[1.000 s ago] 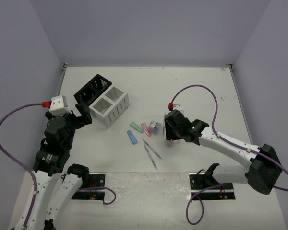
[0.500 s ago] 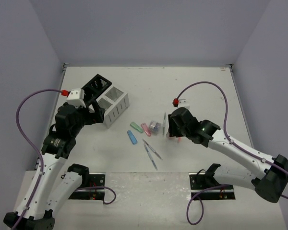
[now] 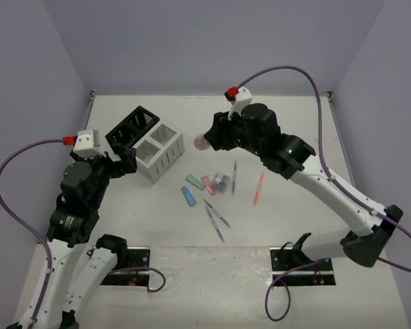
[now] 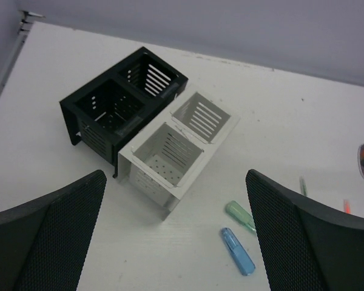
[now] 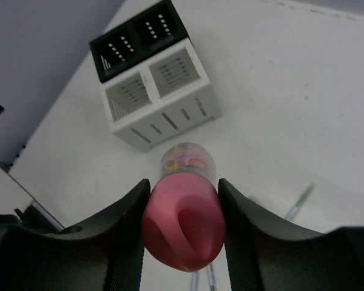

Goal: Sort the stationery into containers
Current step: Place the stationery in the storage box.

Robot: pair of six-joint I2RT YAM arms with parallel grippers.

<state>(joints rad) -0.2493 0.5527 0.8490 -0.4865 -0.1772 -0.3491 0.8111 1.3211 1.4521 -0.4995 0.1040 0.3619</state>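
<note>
Currently held: pink-capped bottle [image 5: 183,227], clamped at its cap by right pincer [image 5: 183,189].
Handling: likely light, rigid, smooth; grip the cap sides.
Left pincer [image 4: 173,182]: wide open, empty.

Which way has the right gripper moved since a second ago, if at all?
Yes: the right gripper, carrying the bottle, went left and back, toward the white box.
</note>
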